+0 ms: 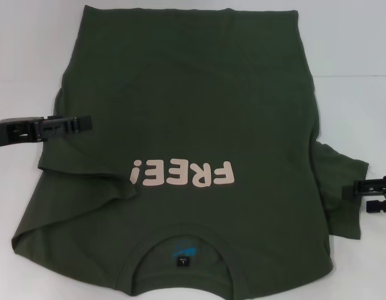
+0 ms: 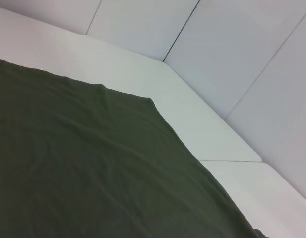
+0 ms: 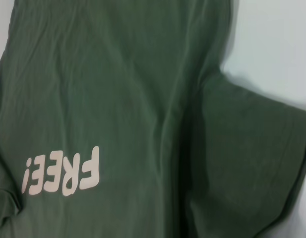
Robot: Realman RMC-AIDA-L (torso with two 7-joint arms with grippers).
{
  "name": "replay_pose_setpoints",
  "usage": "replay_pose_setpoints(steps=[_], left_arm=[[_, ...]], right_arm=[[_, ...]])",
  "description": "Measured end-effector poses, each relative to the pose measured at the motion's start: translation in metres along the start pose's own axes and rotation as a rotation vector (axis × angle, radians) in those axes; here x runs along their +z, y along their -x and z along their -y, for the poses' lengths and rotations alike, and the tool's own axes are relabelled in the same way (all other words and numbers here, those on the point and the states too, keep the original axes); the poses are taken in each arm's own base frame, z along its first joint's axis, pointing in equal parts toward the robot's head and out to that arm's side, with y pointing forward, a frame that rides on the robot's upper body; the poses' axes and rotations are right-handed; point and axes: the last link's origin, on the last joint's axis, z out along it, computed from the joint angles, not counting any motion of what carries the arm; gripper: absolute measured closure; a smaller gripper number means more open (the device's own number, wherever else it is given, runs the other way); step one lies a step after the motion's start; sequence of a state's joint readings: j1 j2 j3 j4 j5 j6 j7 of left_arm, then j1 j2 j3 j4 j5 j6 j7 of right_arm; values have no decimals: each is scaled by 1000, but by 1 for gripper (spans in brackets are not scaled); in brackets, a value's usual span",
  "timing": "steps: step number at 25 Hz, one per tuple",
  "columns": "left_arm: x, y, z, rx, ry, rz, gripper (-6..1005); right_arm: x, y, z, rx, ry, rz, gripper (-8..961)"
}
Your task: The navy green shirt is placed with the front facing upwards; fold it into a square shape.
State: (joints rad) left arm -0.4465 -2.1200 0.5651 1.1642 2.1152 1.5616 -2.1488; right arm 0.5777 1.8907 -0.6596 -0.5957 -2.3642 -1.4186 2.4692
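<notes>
From the head view I am seeing the shirt (image 1: 193, 125) lying front up on the white surface (image 1: 24, 50), collar toward the robot, hem at the far side. The pink "FREE!" lettering (image 1: 182, 174) is reading upside down, and the blue neck label (image 1: 182, 253) is showing inside the collar. The shirt's left side is lying folded in over the body with a crease running below the left tool, while the right sleeve (image 1: 346, 187) is lying spread out flat. The left tool (image 1: 86, 123) is reaching in over the shirt's left edge; its fingers are wide open, and they are not pinching any cloth. The right tool (image 1: 352, 190) is sitting at the frame's edge, just at the right sleeve — I cannot tell how far open it is.

The left wrist view is showing me plain green cloth (image 2: 83, 163) with a corner of it lying on the surface (image 2: 192, 114), pale wall panels beyond.

The right wrist view is looking down on the lettering (image 3: 61, 173) and the spread right sleeve (image 3: 262, 148) — no fingers are showing here.
</notes>
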Motion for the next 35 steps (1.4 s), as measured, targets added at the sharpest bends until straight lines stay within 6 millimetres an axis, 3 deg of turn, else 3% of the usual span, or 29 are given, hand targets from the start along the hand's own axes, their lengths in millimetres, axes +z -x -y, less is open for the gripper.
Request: replay_pose_setpoints(steps=[16,32,35], left_arm=[[-2,-1,1,-5,-5,-8,78],[-1,-2,1,-4,-1,-12,77],[-2,-2,0,-8,3,-20,77]], right_arm=[[13,9,-18,-19,34,11,186],[14,9,-16,-8,19,13,196],[14,10,-16,-12,15,14,317]])
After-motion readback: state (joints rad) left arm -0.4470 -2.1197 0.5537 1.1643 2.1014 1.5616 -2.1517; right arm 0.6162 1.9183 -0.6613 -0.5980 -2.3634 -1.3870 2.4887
